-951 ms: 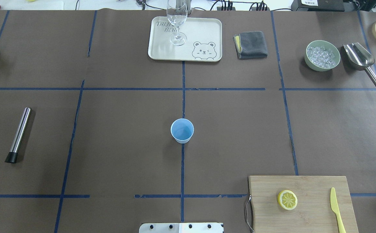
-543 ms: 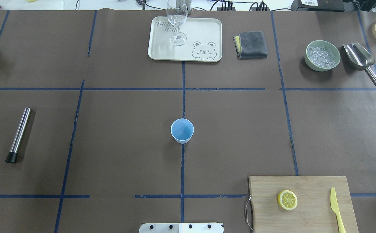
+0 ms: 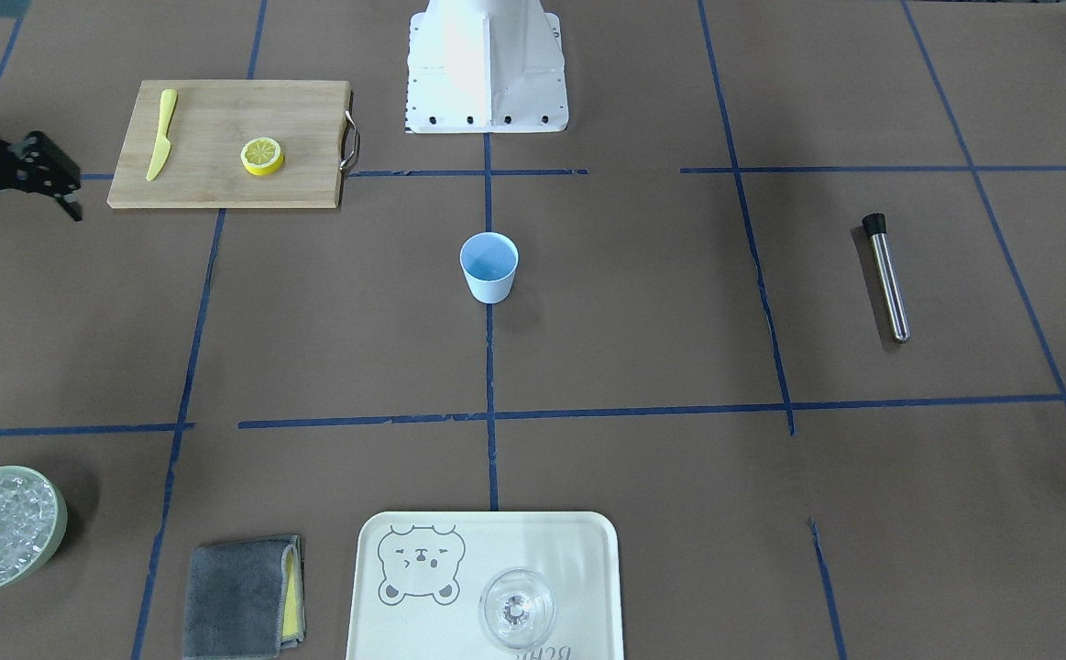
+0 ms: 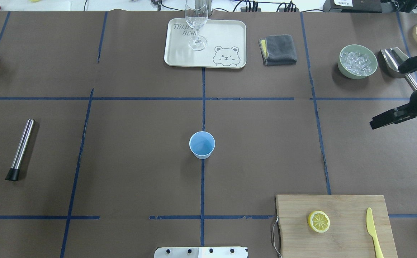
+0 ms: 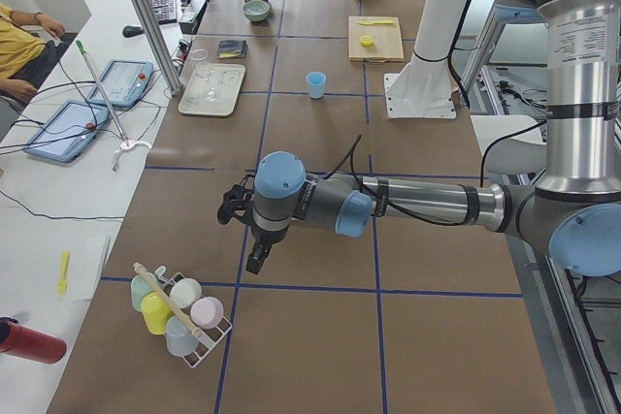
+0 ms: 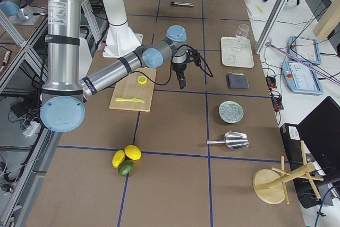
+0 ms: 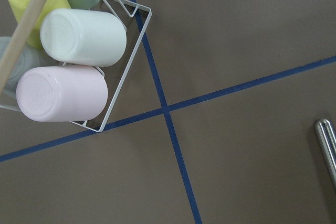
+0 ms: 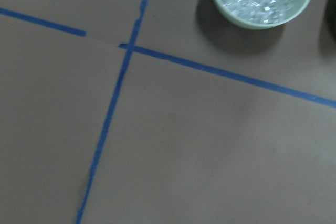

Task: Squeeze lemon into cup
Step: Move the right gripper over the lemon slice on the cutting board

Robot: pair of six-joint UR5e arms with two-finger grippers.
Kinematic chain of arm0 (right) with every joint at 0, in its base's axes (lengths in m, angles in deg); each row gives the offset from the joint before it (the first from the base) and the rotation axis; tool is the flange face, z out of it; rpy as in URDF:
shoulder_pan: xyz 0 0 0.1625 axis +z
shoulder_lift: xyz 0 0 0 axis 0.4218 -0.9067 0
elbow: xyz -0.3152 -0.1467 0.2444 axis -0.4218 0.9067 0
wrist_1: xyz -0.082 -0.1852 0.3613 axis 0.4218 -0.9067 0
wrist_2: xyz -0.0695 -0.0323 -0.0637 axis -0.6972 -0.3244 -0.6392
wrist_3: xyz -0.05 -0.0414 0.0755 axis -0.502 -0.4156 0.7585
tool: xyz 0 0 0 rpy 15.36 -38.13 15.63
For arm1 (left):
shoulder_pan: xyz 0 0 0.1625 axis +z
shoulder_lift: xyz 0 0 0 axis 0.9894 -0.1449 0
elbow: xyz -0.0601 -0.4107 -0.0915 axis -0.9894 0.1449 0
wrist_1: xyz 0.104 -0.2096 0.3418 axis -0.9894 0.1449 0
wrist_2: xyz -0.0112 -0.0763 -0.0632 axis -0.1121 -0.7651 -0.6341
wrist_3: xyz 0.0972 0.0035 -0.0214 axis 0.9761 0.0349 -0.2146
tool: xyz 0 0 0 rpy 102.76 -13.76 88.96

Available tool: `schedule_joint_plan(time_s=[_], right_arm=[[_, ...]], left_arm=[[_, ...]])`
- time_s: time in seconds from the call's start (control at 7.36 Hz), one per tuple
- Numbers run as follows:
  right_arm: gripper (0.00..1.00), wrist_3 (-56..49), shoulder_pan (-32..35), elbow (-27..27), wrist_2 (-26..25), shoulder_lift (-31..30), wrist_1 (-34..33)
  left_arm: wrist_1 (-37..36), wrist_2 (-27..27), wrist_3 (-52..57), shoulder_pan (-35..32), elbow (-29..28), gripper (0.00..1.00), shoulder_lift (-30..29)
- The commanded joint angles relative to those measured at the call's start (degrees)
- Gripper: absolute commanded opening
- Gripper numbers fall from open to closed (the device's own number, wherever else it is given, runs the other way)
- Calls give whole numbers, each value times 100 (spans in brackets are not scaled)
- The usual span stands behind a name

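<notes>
Lemon: on cutting board, robot-side edge of surface, right of ctr. Cup: surface ctr. Right tool: spread open, empty, by right edge; lemon lies robot-ward of it, so right arm nearer. Left tool: empty, open or closed can't tell.

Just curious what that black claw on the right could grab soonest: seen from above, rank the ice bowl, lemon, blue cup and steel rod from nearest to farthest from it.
From the right gripper, overhead view:
1. Bowl, close by, far right.
2. Lemon, on the board, near right.
3. Cup, table centre.
4. Rod, far left.
</notes>
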Motion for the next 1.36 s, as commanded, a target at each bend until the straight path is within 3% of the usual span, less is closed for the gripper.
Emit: schedule_joint_plan(time_s=[0.0,0.14,0.27,0.54,0.81,1.22], right_arm=[[100,1182,-1825,-286,-1130,-4,211],[100,2612,-2573,-295,-1622,-47,735],[100,3323,-3398,-295,-2410,-56,801],[100,4178,-4194,-303,-2882,-83,863],[100,4235,-4356,-303,-3138,-686,1510],[100,4244,-4390,-190,-3262,-821,1593]], left_arm=[[-17,0,24,-12,56,100,-4],[-17,0,24,-12,91,100,5],[-17,0,24,-3,135,100,22],[1,0,24,-3,152,100,22],[1,0,24,-3,214,100,31],[10,-9,24,-3,346,100,145]])
